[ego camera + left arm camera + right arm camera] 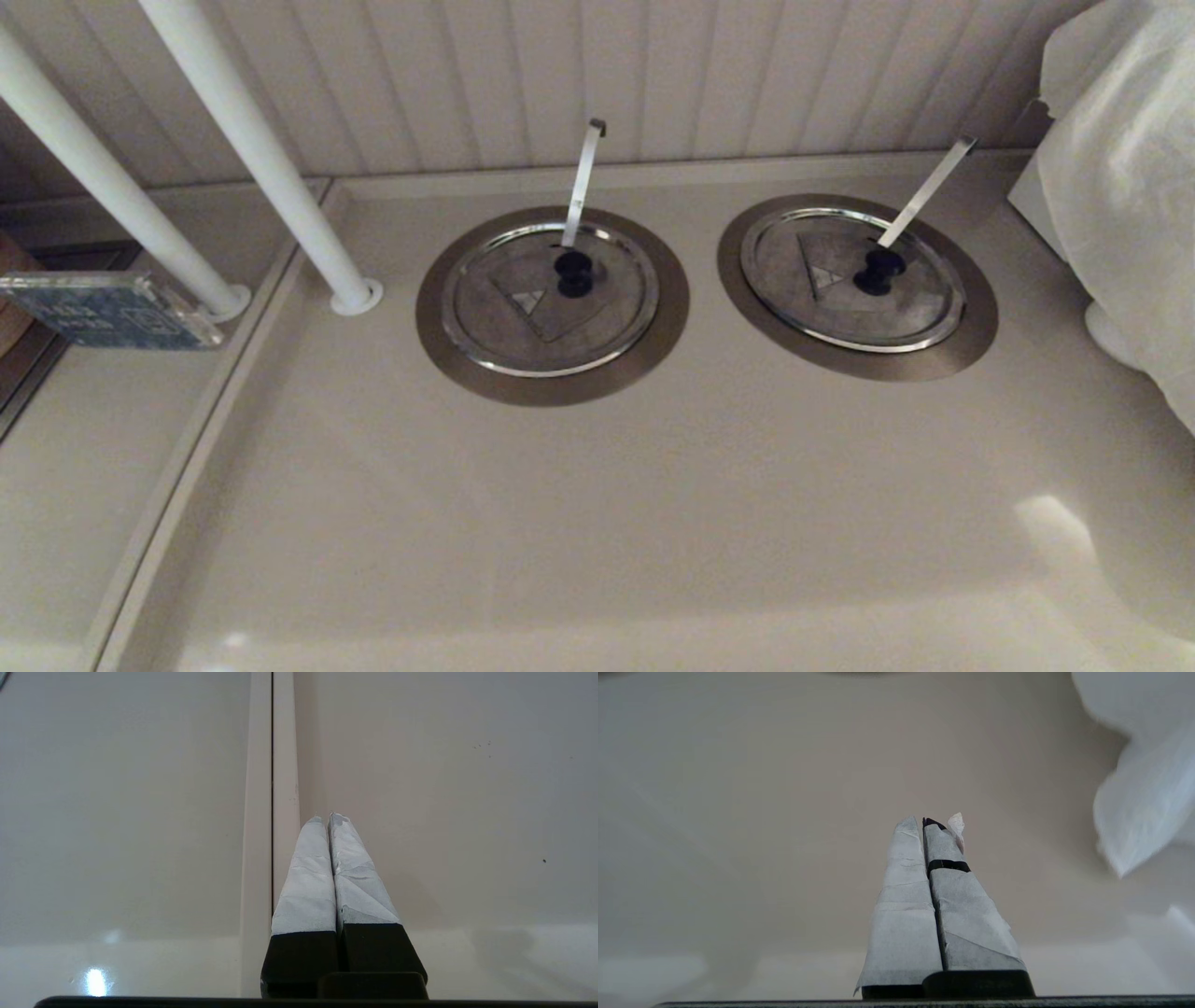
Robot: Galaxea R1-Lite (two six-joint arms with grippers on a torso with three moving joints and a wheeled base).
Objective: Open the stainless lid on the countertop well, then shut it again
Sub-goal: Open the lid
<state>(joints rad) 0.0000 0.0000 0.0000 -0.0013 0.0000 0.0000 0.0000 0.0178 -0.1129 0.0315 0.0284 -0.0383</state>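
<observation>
**Both lids down, both grippers closed**

While the countertop [597, 523] spreads bare in front, two ringed wells sit toward its back wall. Which one is the countertop well [553, 306] is unclear; the left is taken here. Its stainless lid [550, 299] lies flat and shut. Left gripper [326, 817] and right gripper [924, 821] hover with fingers pressed together, empty.

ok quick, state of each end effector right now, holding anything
Left end effector: closed, holding nothing, over the bare countertop.
Right end effector: closed, holding nothing, also over the countertop.
</observation>
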